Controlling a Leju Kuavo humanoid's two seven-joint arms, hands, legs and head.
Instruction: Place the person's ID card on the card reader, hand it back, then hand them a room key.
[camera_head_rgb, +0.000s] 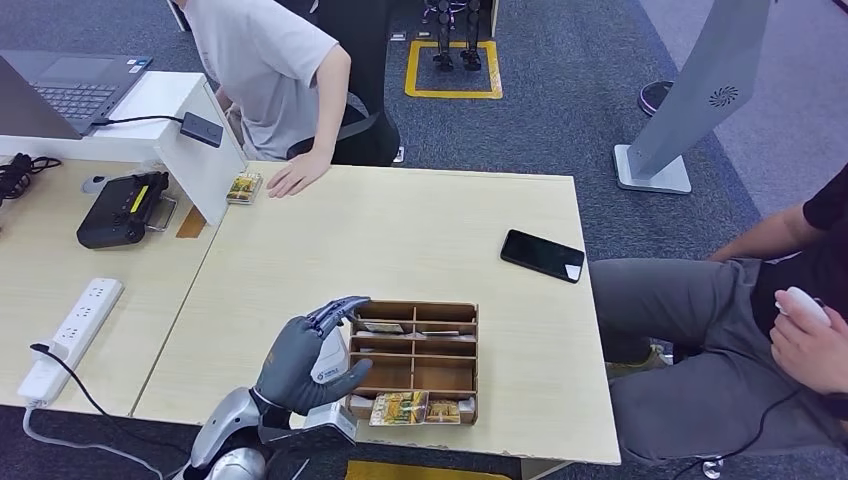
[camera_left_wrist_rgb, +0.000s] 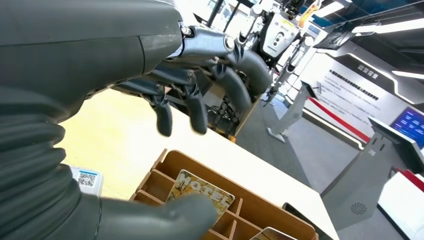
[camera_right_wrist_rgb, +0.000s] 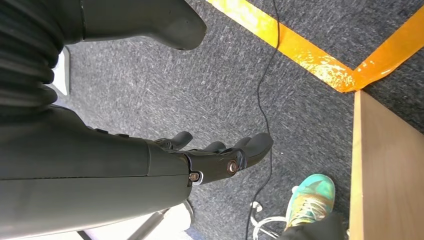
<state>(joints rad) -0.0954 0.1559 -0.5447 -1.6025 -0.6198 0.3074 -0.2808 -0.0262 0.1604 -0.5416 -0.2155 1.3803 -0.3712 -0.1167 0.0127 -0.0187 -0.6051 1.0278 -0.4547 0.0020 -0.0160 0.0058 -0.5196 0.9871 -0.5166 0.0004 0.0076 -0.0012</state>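
Observation:
A wooden compartment tray (camera_head_rgb: 462, 350) stands at the near edge of the light table, with patterned room key cards (camera_head_rgb: 400, 408) in its front slot. My left hand (camera_head_rgb: 305, 355) hovers at the tray's left end, fingers apart and holding nothing. In the left wrist view its fingers (camera_left_wrist_rgb: 200, 107) spread above the tray (camera_left_wrist_rgb: 165, 165) and a key card (camera_left_wrist_rgb: 202, 192) printed HOTEL. A small patterned card (camera_head_rgb: 243, 188) lies at the table's far left corner, beside a person's hand (camera_head_rgb: 297, 172). My right hand (camera_right_wrist_rgb: 220, 155) hangs over the carpet, fingers extended and holding nothing.
A black phone (camera_head_rgb: 541, 255) lies on the right of the table. On the side desk to the left are a black device (camera_head_rgb: 120, 212), a power strip (camera_head_rgb: 70, 338) and a laptop (camera_head_rgb: 60, 90). A seated person (camera_head_rgb: 720, 320) is at the right.

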